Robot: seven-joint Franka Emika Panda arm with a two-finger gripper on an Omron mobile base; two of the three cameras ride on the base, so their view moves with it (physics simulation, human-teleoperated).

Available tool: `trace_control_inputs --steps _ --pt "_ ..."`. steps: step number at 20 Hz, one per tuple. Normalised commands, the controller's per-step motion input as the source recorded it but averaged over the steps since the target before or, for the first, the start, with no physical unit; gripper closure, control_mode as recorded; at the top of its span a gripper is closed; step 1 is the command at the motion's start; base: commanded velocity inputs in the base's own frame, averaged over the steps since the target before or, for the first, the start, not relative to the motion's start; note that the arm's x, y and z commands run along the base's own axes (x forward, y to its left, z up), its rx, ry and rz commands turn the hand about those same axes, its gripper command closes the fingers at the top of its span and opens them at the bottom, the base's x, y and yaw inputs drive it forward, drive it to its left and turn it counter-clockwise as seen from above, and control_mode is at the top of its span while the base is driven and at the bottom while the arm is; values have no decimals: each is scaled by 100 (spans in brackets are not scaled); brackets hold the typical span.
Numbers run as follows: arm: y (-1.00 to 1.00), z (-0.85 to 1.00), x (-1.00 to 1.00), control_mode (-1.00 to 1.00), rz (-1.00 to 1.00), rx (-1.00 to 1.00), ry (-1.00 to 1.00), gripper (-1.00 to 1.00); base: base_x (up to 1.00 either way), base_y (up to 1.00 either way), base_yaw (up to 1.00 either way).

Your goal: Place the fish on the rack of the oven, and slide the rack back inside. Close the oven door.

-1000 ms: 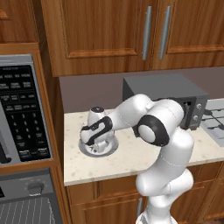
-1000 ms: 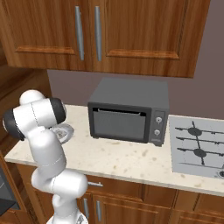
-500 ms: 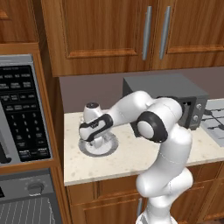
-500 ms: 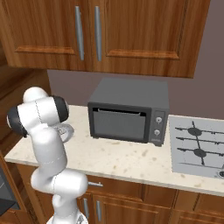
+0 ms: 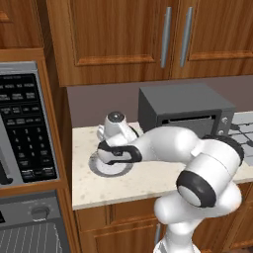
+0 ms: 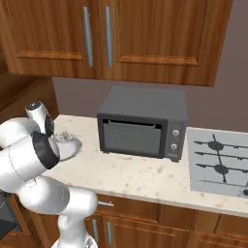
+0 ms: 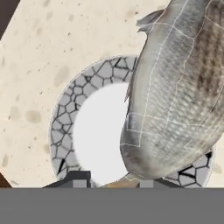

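Observation:
The fish (image 7: pixel 175 87), pale tan-grey and scaly, looms large and close in the hand view. It hangs above the round grey stone-patterned plate (image 7: pixel 65 113), and its lower end sits between my fingertips. My gripper (image 7: pixel 112 178) is shut on the fish. In the left base view my gripper (image 5: pixel 114 157) hovers low over the plate (image 5: pixel 101 169) on the beige counter, and the hand hides the fish there. The oven (image 5: pixel 29 222) shows at the lower left with a round knob and a wire rack slid out of its open front.
A keypad microwave (image 5: pixel 24 128) is built in above the oven. A small dark countertop box (image 6: pixel 143 128) stands right of the plate, with a cooktop (image 6: pixel 220 162) beyond it. Wooden cabinets (image 5: pixel 123 34) hang overhead. Bare counter lies in front of the box.
The hand has stayed over the plate with only a small shift. The elbow has swung lower and to the right.

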Motion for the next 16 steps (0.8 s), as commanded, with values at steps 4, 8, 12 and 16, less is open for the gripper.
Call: trace_control_inputs --steps 4,8,12,16 --pt "-82 89 -61 -100 8 0 -19 100 0 0 0" --pt "-92 99 -67 -100 8 3 -19 100 0 0 0" --pt "-77 95 -72 -100 9 2 -16 100 0 0 0" --pt "-57 75 -77 -100 8 0 -11 100 0 0 0"
